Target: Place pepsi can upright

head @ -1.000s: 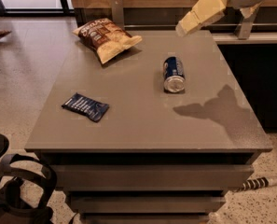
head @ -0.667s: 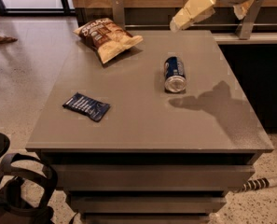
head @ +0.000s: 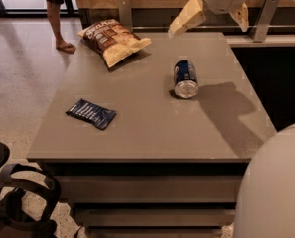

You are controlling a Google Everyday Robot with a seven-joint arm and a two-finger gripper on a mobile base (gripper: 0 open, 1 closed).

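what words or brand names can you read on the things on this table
No text reads clearly.
chip bag: pale lettering, too blurred to read.
pepsi can, lying on its side: markings unreadable.
dark-blue packet: light print, too small to read.
end effector, open above the far edge of the table: no text.

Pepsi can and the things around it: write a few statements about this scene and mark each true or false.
1. The pepsi can lies on its side on the table. True.
2. The gripper is shut on the pepsi can. False: it hangs open above the table's far edge, apart from the can and holding nothing.
3. The dark-blue snack packet lies flat, left of the can in the camera view and nearer the table's front. True.
4. The chip bag rests on top of the can. False: it lies apart from it, at the table's far left.
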